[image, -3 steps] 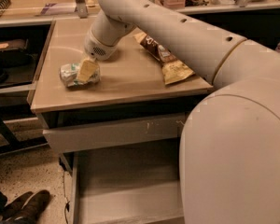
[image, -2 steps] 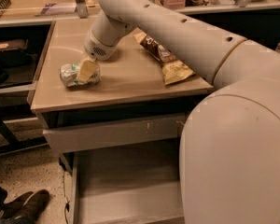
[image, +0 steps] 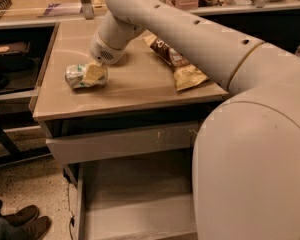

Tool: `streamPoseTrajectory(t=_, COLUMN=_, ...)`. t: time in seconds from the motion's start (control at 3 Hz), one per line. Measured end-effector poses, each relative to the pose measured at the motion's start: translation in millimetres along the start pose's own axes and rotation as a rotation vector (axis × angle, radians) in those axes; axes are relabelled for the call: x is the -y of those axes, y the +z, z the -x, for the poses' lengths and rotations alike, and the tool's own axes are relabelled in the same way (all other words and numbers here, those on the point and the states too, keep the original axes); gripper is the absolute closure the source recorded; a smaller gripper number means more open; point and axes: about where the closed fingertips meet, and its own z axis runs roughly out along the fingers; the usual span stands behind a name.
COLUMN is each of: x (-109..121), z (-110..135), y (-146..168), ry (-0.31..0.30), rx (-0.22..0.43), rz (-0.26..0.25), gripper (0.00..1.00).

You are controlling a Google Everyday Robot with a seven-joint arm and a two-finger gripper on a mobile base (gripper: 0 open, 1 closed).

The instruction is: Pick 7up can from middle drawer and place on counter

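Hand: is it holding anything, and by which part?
The hand is at the right half of the can, which lies on the counter. Whether it grips cannot be told.

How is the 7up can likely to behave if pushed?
The 7up can lies on its side on the counter, under the gripper, so it may roll. Its wrinkled walls suggest it is light and dents easily.

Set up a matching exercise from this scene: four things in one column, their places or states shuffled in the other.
1. 7up can
2. chip bag
3. middle drawer
4. end effector

A. pulled open below the counter
B. on its side, counter's left part
C. counter's right part
D. right against the can

Pairs: 1-B, 2-C, 3-A, 4-D
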Motion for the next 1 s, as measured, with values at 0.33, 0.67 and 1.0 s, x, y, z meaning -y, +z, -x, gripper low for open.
streamPoseTrajectory(t=0.33, x=0.0, z=0.0, y=0.0, ry=0.000, rx=0.000, rz=0.000, gripper=0.12)
streamPoseTrajectory(t=0.67, x=0.0, z=0.0, y=0.1, ry=0.000, rx=0.000, rz=0.000, gripper=0.00)
streamPoseTrajectory(t=1.0, x=-0.1, z=0.0, y=0.1, ry=0.000, rx=0.000, rz=0.000, gripper=0.00)
